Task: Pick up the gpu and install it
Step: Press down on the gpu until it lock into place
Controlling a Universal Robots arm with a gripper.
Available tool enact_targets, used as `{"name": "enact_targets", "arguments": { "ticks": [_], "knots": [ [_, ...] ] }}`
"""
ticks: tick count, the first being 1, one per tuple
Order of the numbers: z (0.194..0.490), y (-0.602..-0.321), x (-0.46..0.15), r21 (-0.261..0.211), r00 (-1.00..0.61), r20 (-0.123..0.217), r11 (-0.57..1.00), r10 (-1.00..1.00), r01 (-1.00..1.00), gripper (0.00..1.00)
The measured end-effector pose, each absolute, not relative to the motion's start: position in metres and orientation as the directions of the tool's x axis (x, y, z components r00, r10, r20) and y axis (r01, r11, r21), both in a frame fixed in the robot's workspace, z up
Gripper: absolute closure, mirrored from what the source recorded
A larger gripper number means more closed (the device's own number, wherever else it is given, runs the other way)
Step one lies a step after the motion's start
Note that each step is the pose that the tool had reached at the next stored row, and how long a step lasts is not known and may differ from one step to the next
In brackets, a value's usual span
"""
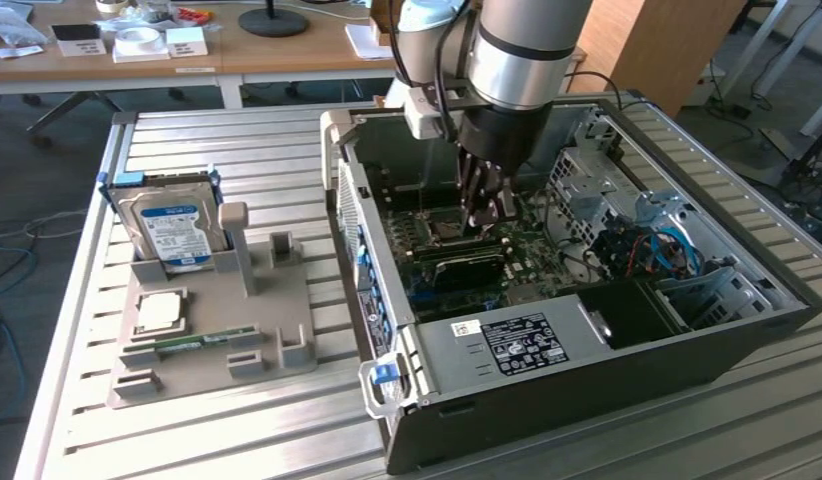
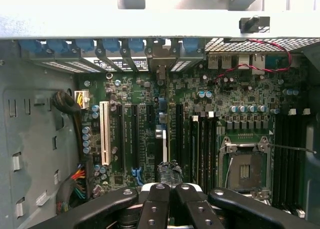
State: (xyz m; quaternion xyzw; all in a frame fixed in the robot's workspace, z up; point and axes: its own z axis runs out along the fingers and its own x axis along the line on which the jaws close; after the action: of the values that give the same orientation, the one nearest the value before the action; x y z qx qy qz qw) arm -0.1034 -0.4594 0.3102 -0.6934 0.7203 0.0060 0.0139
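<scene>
One open computer case [image 1: 571, 400] lies on the slatted table [image 1: 251, 440], with one motherboard [image 2: 200, 114] inside it. At the frame's left stands one grey parts holder [image 1: 211, 330] carrying one blue-labelled hard drive [image 1: 171, 225], one processor chip [image 1: 160, 312] and one green memory stick [image 1: 198, 343]. One robot arm [image 1: 518, 50] reaches in from the top. On the board: one white expansion slot [image 2: 104, 133], one empty processor socket [image 2: 245, 170]

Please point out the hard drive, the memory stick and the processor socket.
hard drive [image 1: 175, 228]: exterior view, blue label.
memory stick [image 1: 198, 343]: exterior view, green middle.
processor socket [image 2: 245, 171]: wrist view, socket centre.
</scene>
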Motion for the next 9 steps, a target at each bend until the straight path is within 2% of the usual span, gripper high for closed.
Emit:
{"name": "enact_targets", "arguments": {
  "ticks": [9],
  "knots": [
    [0.3096,-0.4579,-0.1031,-0.011,-0.038,-0.029,0.038,-0.999,-0.999,0.89]
  ]
}}
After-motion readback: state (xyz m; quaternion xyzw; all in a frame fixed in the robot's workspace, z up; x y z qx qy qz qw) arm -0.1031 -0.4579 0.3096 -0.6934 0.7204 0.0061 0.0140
